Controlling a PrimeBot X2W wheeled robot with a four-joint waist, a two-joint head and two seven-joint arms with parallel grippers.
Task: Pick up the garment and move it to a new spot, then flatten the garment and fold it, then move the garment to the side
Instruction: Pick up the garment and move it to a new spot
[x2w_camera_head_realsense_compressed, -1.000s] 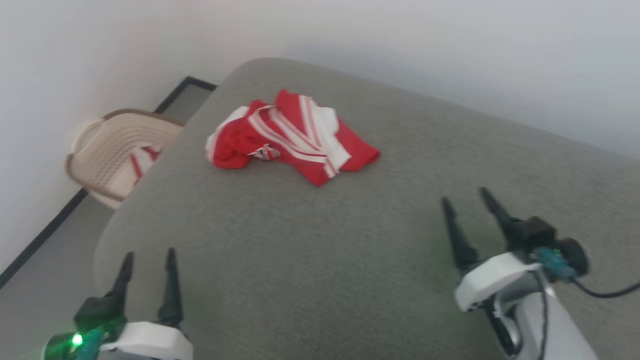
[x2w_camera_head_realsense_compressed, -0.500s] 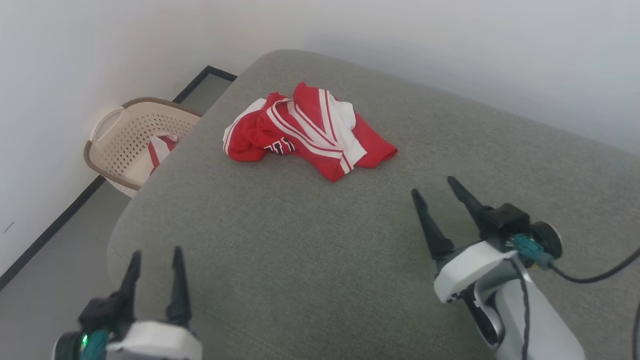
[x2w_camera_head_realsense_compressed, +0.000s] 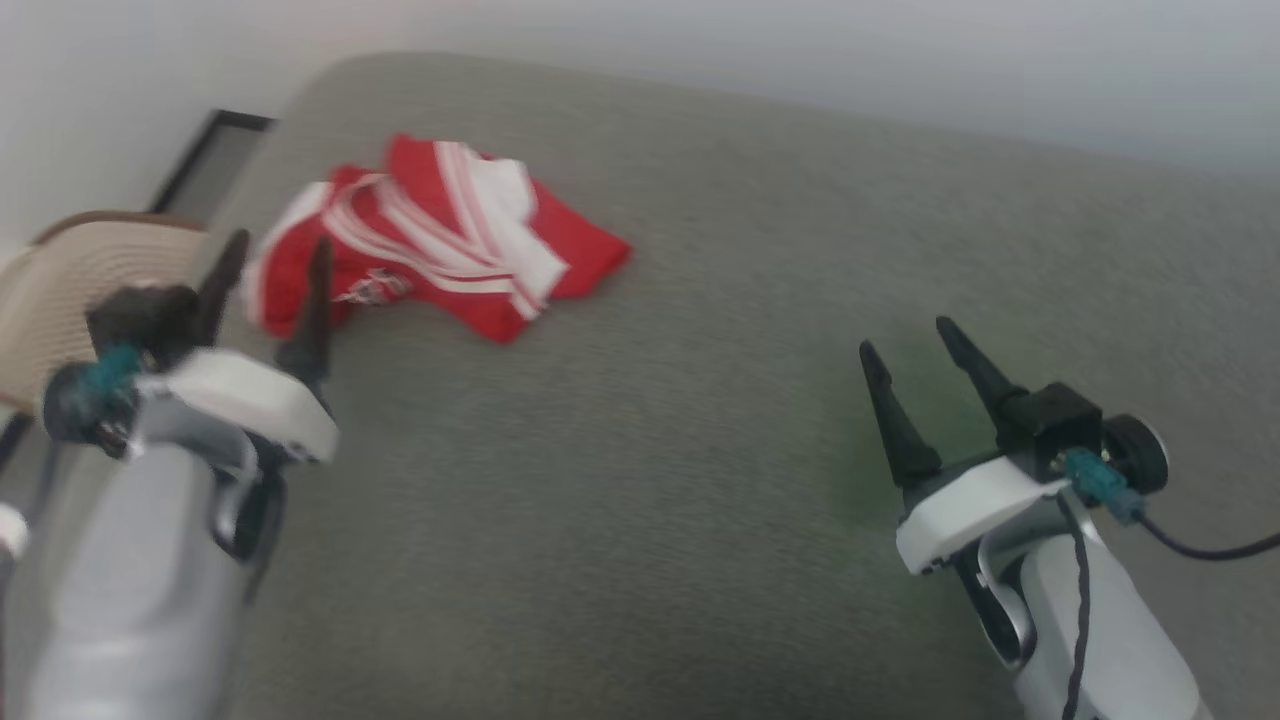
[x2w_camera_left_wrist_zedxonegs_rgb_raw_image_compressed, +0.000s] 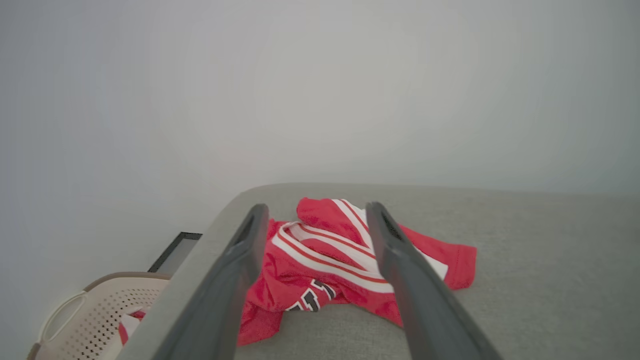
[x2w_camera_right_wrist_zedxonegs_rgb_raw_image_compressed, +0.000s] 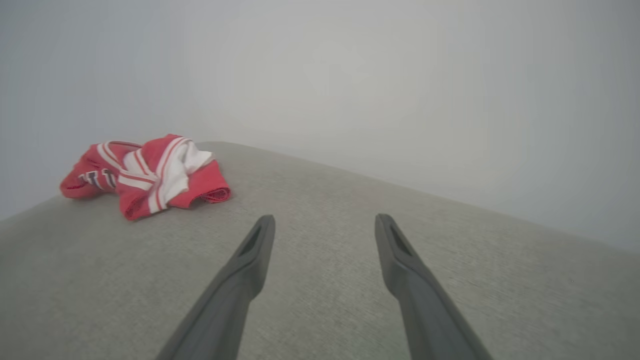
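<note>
Crumpled in a loose heap near the far left corner of a grey table top: the garment (x2w_camera_head_realsense_compressed: 430, 235), red with white panels, white stripes and dark lettering partly hidden in folds. Just in front of it, by the table's left edge, the left gripper (x2w_camera_head_realsense_compressed: 281, 240), fingers spread wide, grasping nothing. Over the table's near right part, well apart from the garment, the right gripper (x2w_camera_head_realsense_compressed: 904, 335), likewise spread and empty. Beyond the left edge, a beige perforated basket (x2w_camera_head_realsense_compressed: 70, 280) with red and white cloth inside.
</note>
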